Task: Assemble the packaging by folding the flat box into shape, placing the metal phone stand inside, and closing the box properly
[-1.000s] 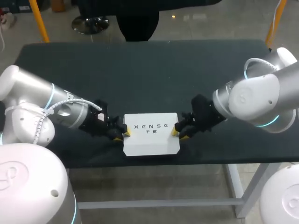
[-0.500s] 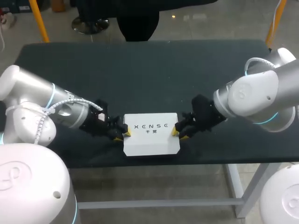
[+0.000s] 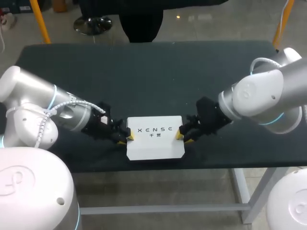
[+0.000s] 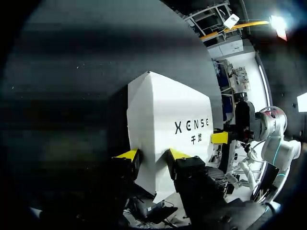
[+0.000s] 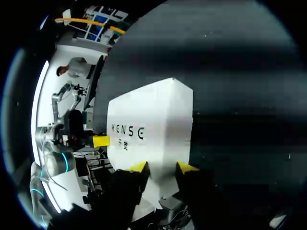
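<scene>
Head view, box [image 3: 154,143] (white) pinched by left gripper [image 3: 125,139], right gripper [image 3: 183,138]

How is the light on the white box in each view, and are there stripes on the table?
Head view: the box is evenly bright, its print plain against the dark table. Left wrist view: faint horizontal bands cross the table; the box's side face is greyer than its printed face. Right wrist view: the same bands and shaded side.

Place: you work in a robotics lab | Evidence: your white left arm [image 3: 33,110] and right arm [image 3: 268,100] over one dark tabletop [image 3: 158,72]
</scene>
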You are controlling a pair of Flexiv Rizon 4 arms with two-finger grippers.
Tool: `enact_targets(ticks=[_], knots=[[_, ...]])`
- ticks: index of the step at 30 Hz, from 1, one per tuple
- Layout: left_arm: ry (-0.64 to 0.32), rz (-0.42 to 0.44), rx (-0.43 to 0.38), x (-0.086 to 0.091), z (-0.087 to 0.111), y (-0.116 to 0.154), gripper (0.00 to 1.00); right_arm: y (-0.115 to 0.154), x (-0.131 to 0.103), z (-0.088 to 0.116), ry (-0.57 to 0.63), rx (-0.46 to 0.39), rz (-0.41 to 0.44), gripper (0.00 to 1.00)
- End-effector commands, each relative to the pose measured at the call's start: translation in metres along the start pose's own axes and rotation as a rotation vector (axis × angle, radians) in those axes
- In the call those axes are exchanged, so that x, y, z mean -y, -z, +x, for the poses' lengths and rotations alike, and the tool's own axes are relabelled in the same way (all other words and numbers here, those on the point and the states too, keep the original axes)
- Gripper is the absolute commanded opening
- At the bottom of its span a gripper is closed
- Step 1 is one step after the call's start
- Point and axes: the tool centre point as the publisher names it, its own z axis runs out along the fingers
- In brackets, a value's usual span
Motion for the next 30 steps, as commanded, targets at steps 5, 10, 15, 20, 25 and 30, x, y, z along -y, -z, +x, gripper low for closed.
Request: enact_targets(ticks=[5, 10, 15, 20, 25, 30], knots=[[-0.005, -0.024, -0.004, 0.002, -0.002, -0.001, 0.36, -0.001, -0.002, -0.001, -0.002, -0.015, 0.016, 0.42], [-0.019, -0.069, -0.021, 0.004, 0.001, -0.005, 0.37, -0.003, -0.002, 0.001, 0.002, -0.023, 0.023, 0.41], [-0.028, -0.105, -0.019, 0.005, 0.008, -0.009, 0.38, -0.004, -0.002, 0.002, -0.002, -0.033, 0.037, 0.41], [-0.017, -0.129, 0.003, 0.006, 0.015, -0.006, 0.42, 0.001, -0.002, 0.002, -0.017, -0.041, 0.057, 0.42], [-0.015, -0.134, 0.014, 0.004, 0.02, -0.003, 0.42, 0.004, -0.002, 0.003, -0.031, -0.043, 0.074, 0.42], [-0.007, -0.14, 0.026, 0.003, 0.023, -0.002, 0.42, 0.005, -0.003, 0.002, -0.038, -0.042, 0.083, 0.42]])
